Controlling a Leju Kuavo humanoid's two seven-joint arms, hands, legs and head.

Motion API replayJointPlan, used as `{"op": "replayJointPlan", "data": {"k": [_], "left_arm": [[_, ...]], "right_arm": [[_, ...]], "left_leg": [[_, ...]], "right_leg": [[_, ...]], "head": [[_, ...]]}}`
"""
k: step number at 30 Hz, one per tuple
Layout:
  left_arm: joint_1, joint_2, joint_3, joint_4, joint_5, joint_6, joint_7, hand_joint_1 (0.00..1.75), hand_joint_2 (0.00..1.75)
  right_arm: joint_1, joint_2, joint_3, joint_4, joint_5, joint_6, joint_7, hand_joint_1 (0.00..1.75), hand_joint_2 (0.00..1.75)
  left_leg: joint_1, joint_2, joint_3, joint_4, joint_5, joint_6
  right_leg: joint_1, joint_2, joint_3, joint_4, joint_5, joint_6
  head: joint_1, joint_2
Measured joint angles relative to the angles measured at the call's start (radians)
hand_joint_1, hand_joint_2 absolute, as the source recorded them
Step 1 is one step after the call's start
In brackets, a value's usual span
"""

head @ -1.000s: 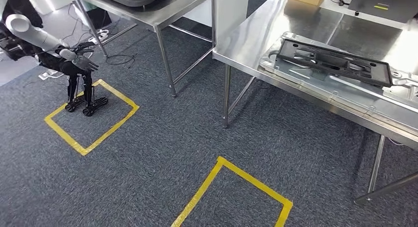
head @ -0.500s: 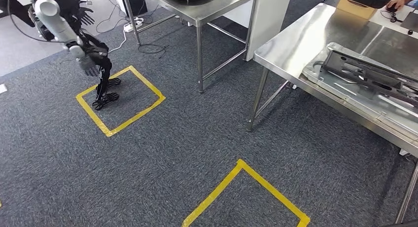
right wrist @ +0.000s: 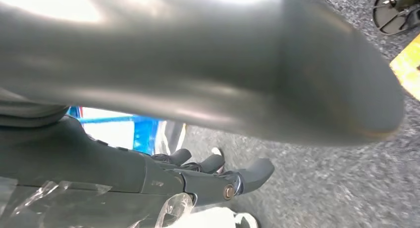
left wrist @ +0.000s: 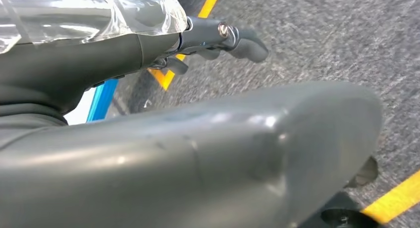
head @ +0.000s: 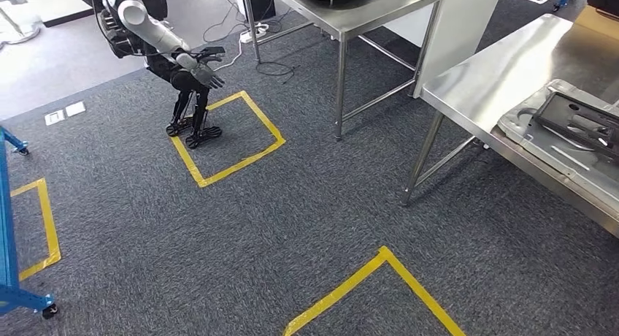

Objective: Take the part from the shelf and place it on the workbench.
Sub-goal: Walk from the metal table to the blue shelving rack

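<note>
Both hands hang empty over grey carpet, left hand (left wrist: pixel 213 153) and right hand (right wrist: pixel 208 89) each with fingers loosely apart and touching nothing, while the black part (head: pixel 580 124) lies on a silver tray (head: pixel 525 128) atop the steel workbench (head: pixel 496 80) at right.

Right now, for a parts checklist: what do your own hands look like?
Left hand: thick smooth grey thumb, dark fingers with a silver screw, crinkled clear plastic over the cover. Right hand: the same grey thumb, dark fingers, clear plastic too.
</note>
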Motion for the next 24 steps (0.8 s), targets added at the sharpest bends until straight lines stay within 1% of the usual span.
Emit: {"op": "replayJointPlan", "data": {"k": [1,2,3,4,5,6,7,8,9,10,11,12,13,14,15,16,17,18,19,20,21,22,23,24], "left_arm": [[-0.001,0.000,0.000,0.000,-0.001,0.000,0.000,0.00,0.00],[-0.002,0.000,0.000,0.000,-0.002,0.001,0.000,0.00,0.00],[-0.001,0.000,0.000,0.000,-0.004,0.001,0.000,0.00,0.00],[0.000,0.000,0.000,0.000,-0.006,0.002,0.000,0.00,0.00],[0.001,0.000,0.000,0.000,-0.008,0.003,0.000,0.00,0.00],[0.001,0.000,0.000,0.000,-0.009,0.005,0.000,0.00,0.00],[0.000,0.000,0.000,0.000,-0.010,0.008,0.001,0.00,0.00],[-0.002,0.000,0.000,0.000,-0.010,0.011,0.001,0.00,0.00],[-0.004,0.000,0.000,0.000,-0.011,0.014,0.000,0.00,0.00],[-0.004,0.001,0.000,0.000,-0.011,0.016,0.000,0.00,0.00],[-0.003,0.001,0.000,0.000,-0.011,0.018,0.000,0.00,0.00],[0.000,0.001,0.000,0.000,-0.011,0.018,0.000,0.00,0.00],[0.002,0.002,0.000,0.000,-0.011,0.019,0.000,0.00,0.00],[0.002,0.002,0.000,0.000,-0.011,0.021,0.000,0.00,0.00],[0.001,0.002,0.000,0.000,-0.011,0.022,0.000,0.00,0.00],[-0.001,0.003,0.000,0.000,-0.011,0.023,0.000,0.00,0.00],[-0.003,0.003,0.000,0.000,-0.011,0.025,0.000,0.00,0.00],[-0.003,0.003,0.000,0.000,-0.011,0.027,0.000,0.00,0.00],[-0.002,0.003,0.000,0.000,-0.011,0.030,0.000,0.00,0.00],[-0.001,0.003,0.000,0.000,-0.010,0.032,0.000,0.00,0.00],[-0.001,0.003,0.000,0.000,-0.010,0.034,-0.001,0.00,0.00],[-0.001,0.003,0.000,0.000,-0.010,0.035,-0.002,0.00,0.00],[-0.002,0.003,0.000,0.000,-0.010,0.035,-0.003,0.00,0.00],[-0.002,0.003,0.000,0.000,-0.010,0.035,-0.005,0.00,0.00]], "right_arm": [[0.001,0.000,0.000,0.000,0.000,-0.001,0.000,0.00,0.00],[0.002,0.000,0.000,0.001,-0.001,-0.001,0.000,0.00,0.00],[0.001,0.000,0.000,0.001,-0.001,-0.001,0.000,0.00,0.00],[0.001,0.000,0.000,0.001,-0.001,-0.001,0.000,0.00,0.00],[0.001,0.000,0.000,0.001,-0.002,-0.001,0.000,0.00,0.00],[0.000,0.000,0.000,0.001,-0.002,-0.001,0.000,0.00,0.00],[0.000,0.001,0.000,0.001,-0.002,-0.001,0.000,0.00,0.00],[0.000,0.001,0.000,0.001,-0.002,-0.002,0.000,0.00,0.00],[0.000,0.001,0.000,0.001,-0.003,-0.002,0.000,0.00,0.00],[-0.001,0.001,0.000,0.001,-0.003,-0.002,-0.001,0.00,0.00],[-0.003,0.001,0.000,0.001,-0.004,-0.002,-0.003,0.00,0.00],[-0.006,0.002,0.000,0.001,-0.004,-0.003,-0.004,0.00,0.00],[-0.008,0.002,0.000,0.001,-0.005,-0.003,-0.005,0.00,0.00],[-0.009,0.002,0.000,0.001,-0.005,-0.004,-0.006,0.00,0.00],[-0.008,0.002,0.000,0.001,-0.006,-0.004,-0.006,0.00,0.00],[-0.007,0.002,0.000,0.001,-0.008,-0.005,-0.007,0.00,0.00],[-0.005,0.002,0.000,0.001,-0.009,-0.005,-0.007,0.00,0.00],[-0.003,0.003,0.000,0.001,-0.010,-0.005,-0.007,0.00,0.00],[-0.002,0.003,0.000,0.002,-0.011,-0.005,-0.008,0.00,0.00],[-0.001,0.003,0.000,0.002,-0.011,-0.005,-0.009,0.00,0.00],[0.000,0.003,0.000,0.002,-0.011,-0.005,-0.009,0.00,0.00],[0.001,0.002,0.000,0.002,-0.011,-0.005,-0.010,0.00,0.00],[0.002,0.002,0.000,0.003,-0.011,-0.005,-0.011,0.00,0.00],[0.003,0.003,0.000,0.003,-0.011,-0.006,-0.012,0.00,0.00]], "left_leg": [[0.000,0.021,-0.038,0.076,-0.034,-0.004],[0.001,0.031,-0.074,0.149,-0.061,-0.008],[0.002,0.036,-0.096,0.194,-0.073,-0.010],[0.003,0.039,-0.096,0.199,-0.065,-0.012],[0.004,0.045,-0.075,0.160,-0.041,-0.013],[0.004,0.057,-0.035,0.087,-0.008,-0.012],[0.002,0.078,0.012,0.005,0.023,-0.009],[-0.001,0.095,0.047,-0.061,0.044,-0.005],[-0.004,0.106,0.069,-0.103,0.056,0.001],[-0.008,0.108,0.075,-0.118,0.058,0.006],[-0.010,0.098,0.072,-0.121,0.060,0.012],[-0.008,0.089,0.071,-0.124,0.063,0.019],[-0.007,0.081,0.071,-0.127,0.066,0.024],[-0.004,0.072,0.071,-0.131,0.069,0.030],[-0.001,0.064,0.071,-0.133,0.072,0.034],[-0.001,0.054,0.069,-0.133,0.073,0.036],[-0.001,0.044,0.068,-0.133,0.074,0.038],[-0.001,0.032,0.068,-0.133,0.074,0.038],[0.000,0.020,0.068,-0.132,0.073,0.038],[0.001,0.006,0.070,-0.131,0.073,0.037],[0.002,-0.008,0.071,-0.130,0.072,0.035],[0.004,-0.022,0.070,-0.127,0.070,0.030],[0.004,-0.035,0.067,-0.121,0.068,0.025],[0.004,-0.046,0.063,-0.117,0.068,0.018]], "right_leg": [[0.001,-0.015,0.000,0.000,-0.001,-0.003],[0.003,-0.030,0.000,0.000,-0.002,-0.005],[0.003,-0.044,0.000,0.000,-0.003,-0.006],[0.003,-0.058,0.001,0.000,-0.004,-0.005],[0.003,-0.070,0.003,0.000,-0.006,-0.004],[0.003,-0.082,0.006,0.000,-0.008,-0.002],[0.005,-0.092,0.010,0.001,-0.011,0.002],[0.008,-0.102,0.013,0.001,-0.015,0.006],[0.011,-0.112,0.015,0.002,-0.018,0.012],[0.013,-0.120,0.017,0.003,-0.020,0.017],[0.013,-0.129,0.019,0.002,-0.022,0.022],[0.011,-0.129,0.020,0.003,-0.024,0.028],[0.008,-0.116,0.017,0.012,-0.033,0.033],[0.006,-0.094,0.006,0.038,-0.052,0.036],[0.004,-0.068,-0.017,0.088,-0.082,0.039],[0.004,-0.048,-0.049,0.156,-0.116,0.041],[0.004,-0.038,-0.086,0.229,-0.147,0.042],[0.003,-0.034,-0.115,0.283,-0.162,0.044],[0.002,-0.033,-0.128,0.303,-0.156,0.046],[-0.001,-0.030,-0.122,0.281,-0.130,0.048],[-0.006,-0.020,-0.100,0.224,-0.090,0.050],[-0.012,0.004,-0.072,0.154,-0.052,0.053],[-0.017,0.029,-0.047,0.092,-0.026,0.054],[-0.019,0.050,-0.032,0.052,-0.013,0.053]], "head": [[-0.001,0.000],[0.000,0.000],[-0.001,0.000],[-0.001,0.000],[-0.002,0.000],[-0.002,0.000],[-0.003,0.000],[-0.004,0.000],[-0.005,0.000],[-0.006,0.000],[-0.007,0.000],[-0.007,0.000],[-0.007,0.000],[-0.007,0.000],[-0.007,0.000],[-0.006,0.000],[-0.006,0.000],[-0.007,0.000],[-0.007,0.000],[-0.007,0.000],[-0.007,0.000],[-0.006,0.000],[-0.007,0.000],[-0.007,0.000]]}}
